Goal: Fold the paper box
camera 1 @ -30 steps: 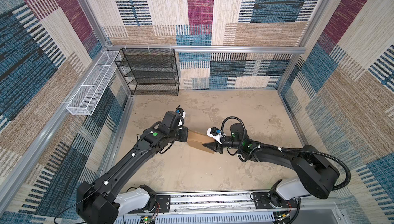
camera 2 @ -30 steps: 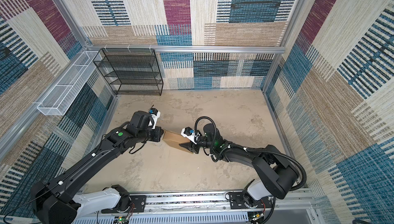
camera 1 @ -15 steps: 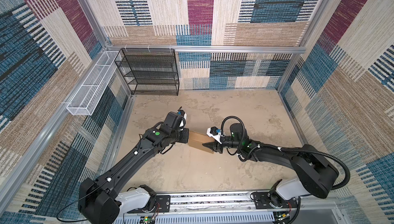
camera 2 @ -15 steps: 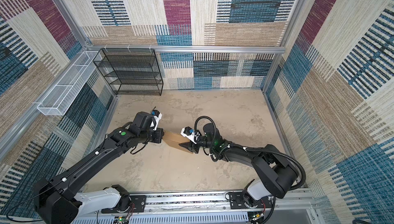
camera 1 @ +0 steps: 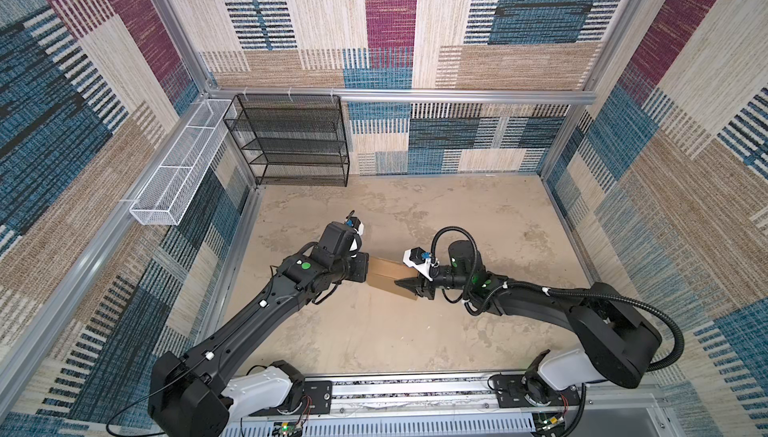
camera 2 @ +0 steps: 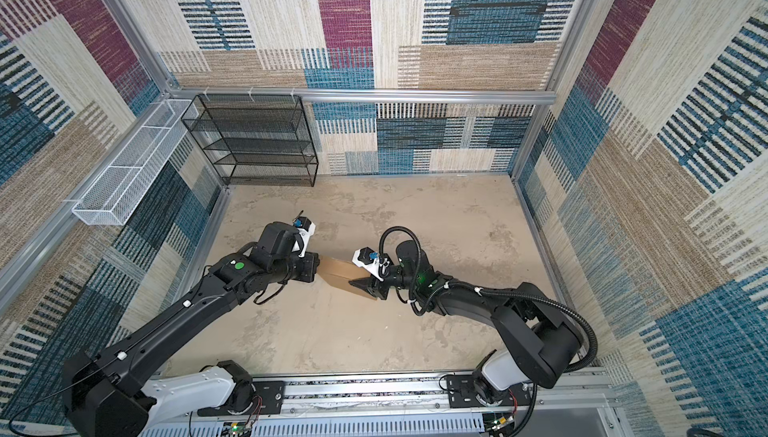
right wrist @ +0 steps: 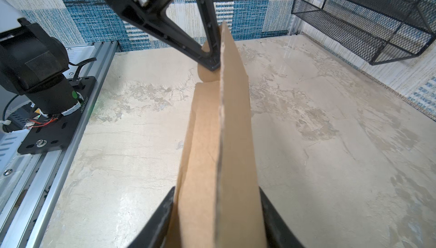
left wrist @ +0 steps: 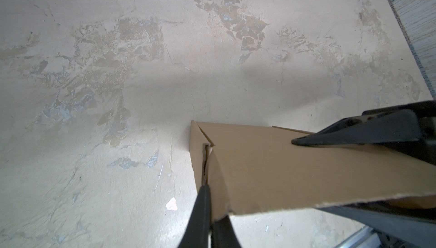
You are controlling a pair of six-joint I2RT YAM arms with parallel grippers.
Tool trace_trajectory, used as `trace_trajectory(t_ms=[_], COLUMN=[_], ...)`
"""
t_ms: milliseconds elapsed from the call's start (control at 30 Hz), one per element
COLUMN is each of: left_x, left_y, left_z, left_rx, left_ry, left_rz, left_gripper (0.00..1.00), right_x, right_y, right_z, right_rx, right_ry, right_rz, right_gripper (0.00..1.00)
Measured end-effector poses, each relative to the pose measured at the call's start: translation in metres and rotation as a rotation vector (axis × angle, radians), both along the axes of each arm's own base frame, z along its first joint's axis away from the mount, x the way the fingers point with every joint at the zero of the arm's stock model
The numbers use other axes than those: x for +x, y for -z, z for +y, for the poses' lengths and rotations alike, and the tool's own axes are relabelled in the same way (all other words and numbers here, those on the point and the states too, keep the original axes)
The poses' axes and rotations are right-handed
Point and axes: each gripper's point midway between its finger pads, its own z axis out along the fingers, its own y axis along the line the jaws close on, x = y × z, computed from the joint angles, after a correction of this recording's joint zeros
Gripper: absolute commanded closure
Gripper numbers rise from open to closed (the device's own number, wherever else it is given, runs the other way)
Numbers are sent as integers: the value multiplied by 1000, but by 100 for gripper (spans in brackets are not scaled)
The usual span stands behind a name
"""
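1. Both top views: the paper box [camera 1: 388, 276] [camera 2: 341, 273], plain brown cardboard, spans the gap between the left hand [camera 1: 366, 275] [camera 2: 319, 269] and the right hand [camera 1: 406, 285] [camera 2: 362, 285], with one hand at each end.
2. Left wrist view: the left hand [left wrist: 211, 211] has its fingers pressed together on a thin cardboard edge at the box's near corner, with no gap visible. The top views hide this grip behind the wrist.
3. Same view: a seam [left wrist: 205, 161] opens at that corner, just ahead of the fingertips. No other view shows it.
4. Right wrist view: the right hand [right wrist: 217, 223] has one finger on each side of the box [right wrist: 224, 140] and is clamped across its folded thickness.
5. Same view: the box stands on edge and runs from this hand to the left hand's finger [right wrist: 207, 46]. Only here does a rounded tab [right wrist: 202, 75] show beside that fingertip.
6. The box hangs over the desk [camera 1: 415, 331]. Whether it touches the desk cannot be told.
7. The black wire shelf [camera 1: 291, 139] stands well beyond the left hand.
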Motion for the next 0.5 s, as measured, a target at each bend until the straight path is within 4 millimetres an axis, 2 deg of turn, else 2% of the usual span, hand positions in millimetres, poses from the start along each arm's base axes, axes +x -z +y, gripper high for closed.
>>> trace_trajectory(t_ms=[200, 500], left_x=[3, 8], left_y=[1, 3], left_z=[0, -2], left_rx=[0, 10], left_ry=[-6, -19], left_rz=[-16, -40], left_gripper=[92, 97], right_x=[1, 3], right_y=[0, 1], right_z=[0, 0], right_rx=[5, 11], right_ry=[13, 24], right_rz=[20, 35], right_gripper=[61, 48])
